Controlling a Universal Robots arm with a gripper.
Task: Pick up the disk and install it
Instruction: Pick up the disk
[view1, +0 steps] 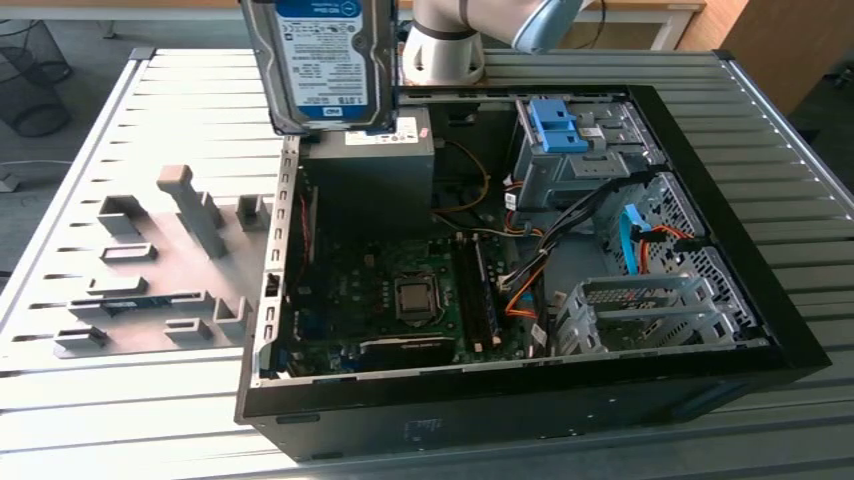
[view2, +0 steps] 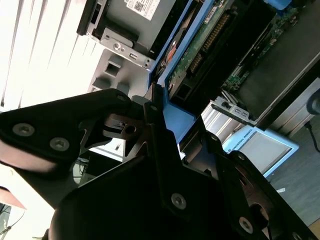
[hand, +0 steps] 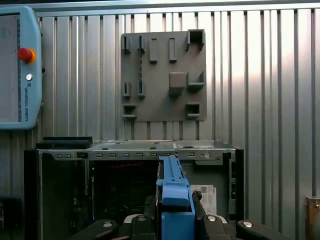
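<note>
The disk (view1: 320, 60), a silver drive with a white-and-blue label, hangs upright above the far corner of the open computer case (view1: 534, 400), over the grey power supply box (view1: 367, 165). In the first wrist view its blue handle (hand: 175, 200) sits between the black fingers (hand: 140, 225) of my gripper (hand: 175, 222), which is shut on it. The second wrist view shows the gripper (view2: 155, 117) clamped on the blue rail (view2: 177, 117), with the drive's green circuit board (view2: 200, 50) beyond.
A drive cage with a bare blue bracket (view1: 554, 125) and a metal bay (view1: 641, 310) line the case's side at the exterior view's right. A grey fixture plate (view1: 160, 260) lies on the slatted table. The arm's base (view1: 447, 45) stands behind the case. A teach pendant (hand: 17, 70) lies on the table.
</note>
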